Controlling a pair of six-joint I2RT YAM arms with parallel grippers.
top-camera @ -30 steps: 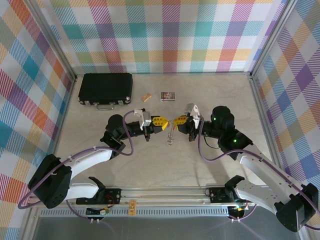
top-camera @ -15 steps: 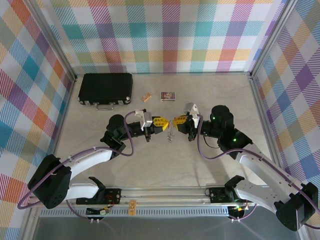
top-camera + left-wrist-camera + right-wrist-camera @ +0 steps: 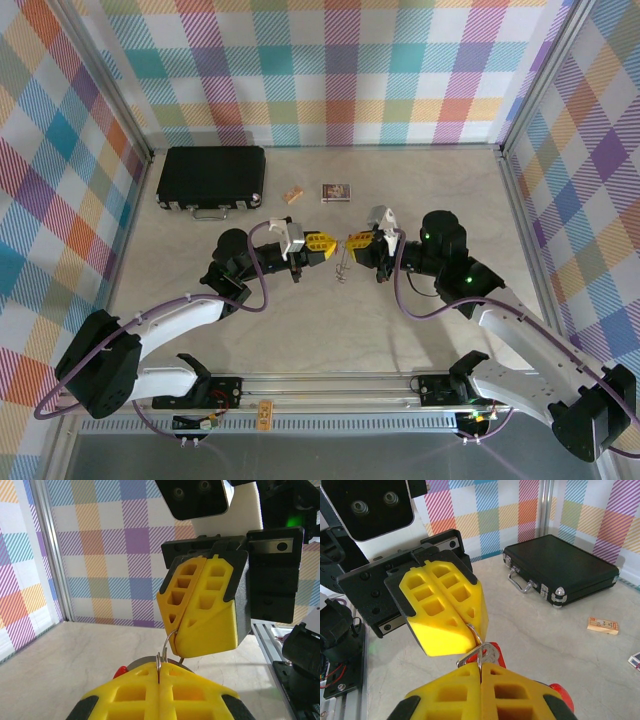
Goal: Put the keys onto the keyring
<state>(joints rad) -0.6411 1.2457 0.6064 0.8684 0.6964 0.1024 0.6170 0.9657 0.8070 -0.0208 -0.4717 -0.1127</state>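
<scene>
In the middle of the table (image 3: 330,330), the left gripper (image 3: 328,243) and the right gripper (image 3: 352,240) meet tip to tip, up off the top. From above, something thin and grey hangs down just under where they meet. It is too small there to tell what it is.

The wrist cameras show more. In the left wrist view, the left gripper (image 3: 159,672) has its yellow fingers pressed together. The thin wire of the keyring (image 3: 162,647) comes up out of the crack between them. The wire curves over to the tip of the right gripper (image 3: 184,625), and its fingers are pressed together too.

The right wrist view shows this from the other side. The keyring (image 3: 476,637) runs from the right gripper (image 3: 480,672) up to the tip of the left gripper (image 3: 465,630). So both pinch the ring. The keys (image 3: 491,654) show here as a small silver piece with red beside it, right by the ring.

At the back of the table, well away, lie a black case (image 3: 212,178), a small tan block (image 3: 292,195) and a printed card (image 3: 336,192).
</scene>
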